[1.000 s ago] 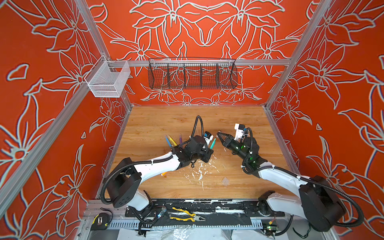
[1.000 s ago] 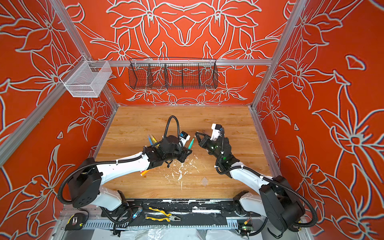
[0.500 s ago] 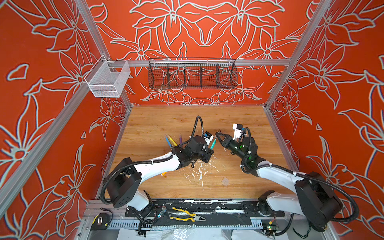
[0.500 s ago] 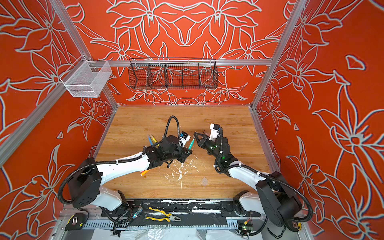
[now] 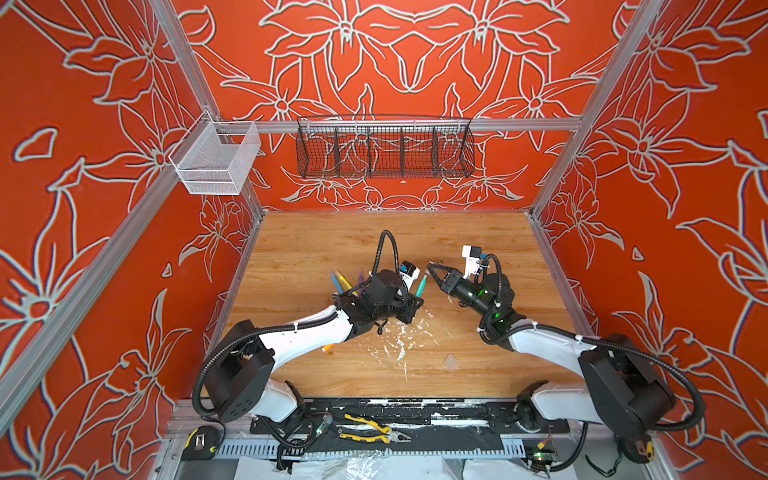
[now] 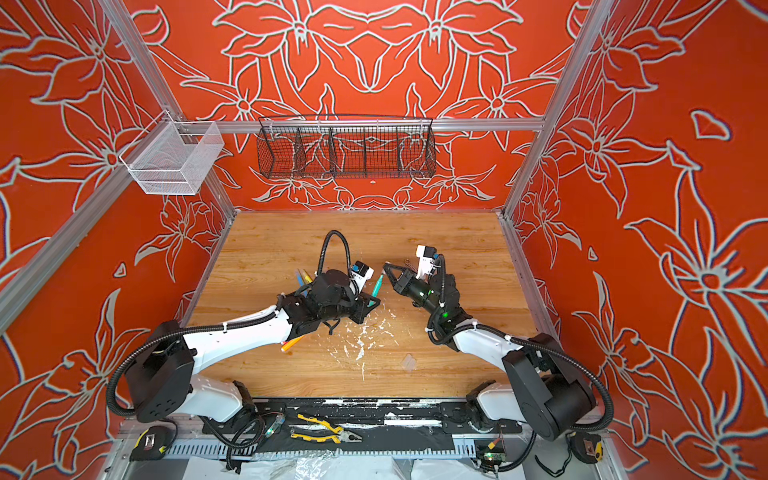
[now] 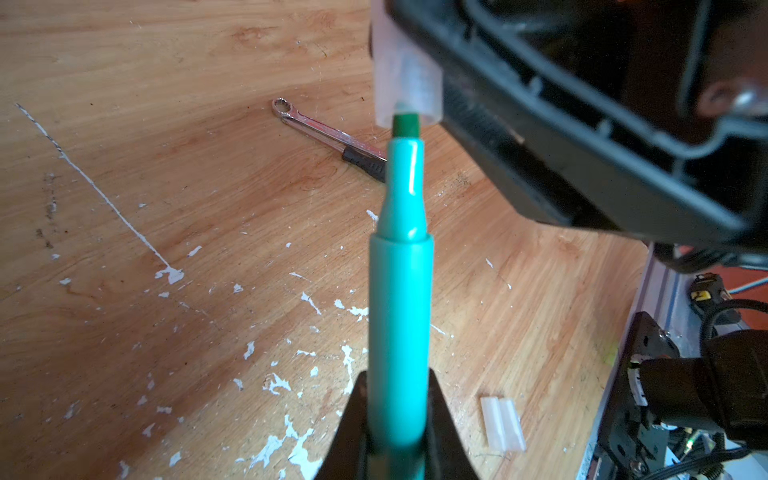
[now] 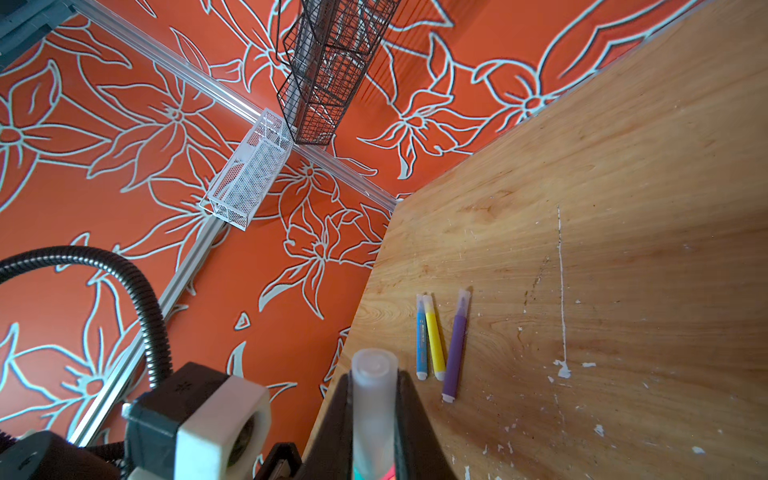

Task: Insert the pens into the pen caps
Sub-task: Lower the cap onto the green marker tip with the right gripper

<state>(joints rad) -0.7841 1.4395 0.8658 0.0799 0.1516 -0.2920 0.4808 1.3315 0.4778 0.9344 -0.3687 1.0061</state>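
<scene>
Pens in view number five, above and on the wooden desk [image 5: 316,249]. Over its middle, the left claw [image 7: 397,386] is clamped on the green pen [image 7: 399,291]. That pen's tip just enters the mouth of a clear cap [image 7: 405,79] pinched in the right claw [image 8: 374,380]. The blue pen [image 8: 421,332], yellow pen [image 8: 434,336] and purple pen [image 8: 456,349] lie side by side, each capped. The orange pen [image 6: 292,343] is mostly hidden under the left arm [image 6: 241,332]. A metal wrench [image 7: 324,126] is partly covered by the green pen. Two loose caps [image 7: 503,424] lie touching on the desk; in both top views they are only a faint patch. That makes six caps.
</scene>
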